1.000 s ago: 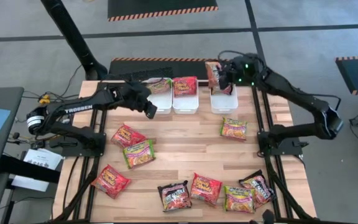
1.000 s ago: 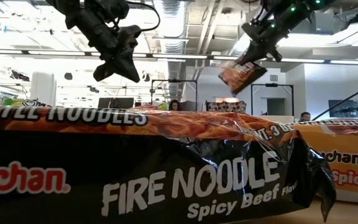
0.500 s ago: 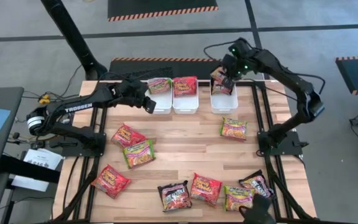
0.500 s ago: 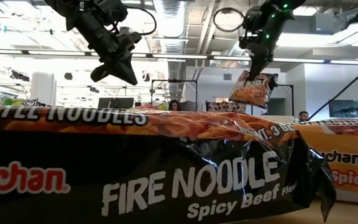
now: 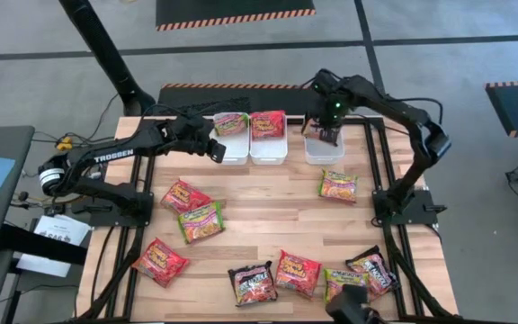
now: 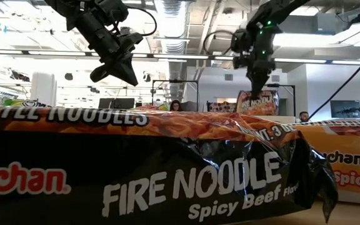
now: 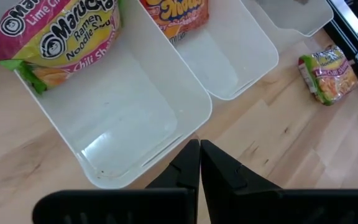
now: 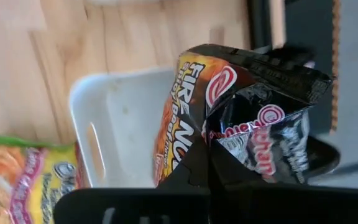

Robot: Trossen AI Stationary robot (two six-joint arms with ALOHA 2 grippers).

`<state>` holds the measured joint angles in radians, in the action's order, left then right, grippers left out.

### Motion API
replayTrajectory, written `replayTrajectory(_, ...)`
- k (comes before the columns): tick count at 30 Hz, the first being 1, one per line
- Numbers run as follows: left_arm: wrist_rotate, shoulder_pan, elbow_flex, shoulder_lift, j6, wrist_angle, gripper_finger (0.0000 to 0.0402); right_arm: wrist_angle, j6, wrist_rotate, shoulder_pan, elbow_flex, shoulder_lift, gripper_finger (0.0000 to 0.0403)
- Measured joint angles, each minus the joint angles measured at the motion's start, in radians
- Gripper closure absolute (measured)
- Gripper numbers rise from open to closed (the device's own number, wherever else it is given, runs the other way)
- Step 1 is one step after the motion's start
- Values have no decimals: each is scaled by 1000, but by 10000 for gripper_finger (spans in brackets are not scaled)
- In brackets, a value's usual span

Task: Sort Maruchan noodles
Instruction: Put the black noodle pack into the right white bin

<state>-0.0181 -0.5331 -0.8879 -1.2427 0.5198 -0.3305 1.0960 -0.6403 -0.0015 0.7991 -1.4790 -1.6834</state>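
Note:
My right gripper (image 5: 325,133) hangs over the right white bin (image 5: 323,151) at the table's far edge, shut on a black Fire Noodle packet (image 8: 185,124). My left gripper (image 5: 216,153) hovers shut by the near end of the left bin (image 7: 135,112), touching nothing. That bin holds a green-yellow packet (image 7: 58,37) and the middle bin a red-orange one (image 5: 268,124). Several more packets lie flat on the wood: green-yellow (image 5: 338,185), red-orange (image 5: 184,195) and black (image 5: 253,283) among them. My right gripper pinches the black packet between its two fingers at one crumpled end (image 8: 232,134), coming from above and pointing down. The packet (image 6: 258,102) hangs upright below the fingers over the right bin; the packet in the low view's foreground hides its lower end.
Packets crowd the table's near edge, and one black packet (image 6: 167,181) fills the low view's foreground. The wood between the bins and the near row is mostly bare. The arm bases stand at the left and right table edges.
My right gripper has come down toward the right bin, carrying the black packet with it. The packet, tilted and high a second ago, now hangs upright and lower, just over the bin. My left gripper has stayed by the left bin.

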Motion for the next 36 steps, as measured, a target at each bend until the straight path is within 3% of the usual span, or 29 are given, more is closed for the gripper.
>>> replayTrajectory(4, 0, 0, 0, 0, 0, 0, 401, 10, -2, 87, -8, 0, -44, 402)
replayTrajectory(10, 0, 0, 0, 0, -21, -1, 401, 56, -10, 125, -18, 0, -98, 402)
replayTrajectory(21, 19, 0, 0, 0, -29, -1, 401, 83, 2, 240, -53, -50, -64, 402)
replayTrajectory(29, 24, 0, 0, 0, -29, -1, 401, 117, -151, 313, -66, -85, -68, 402)
replayTrajectory(36, 23, 0, 0, 0, -47, -1, 401, 148, -175, 321, -70, -83, -98, 402)
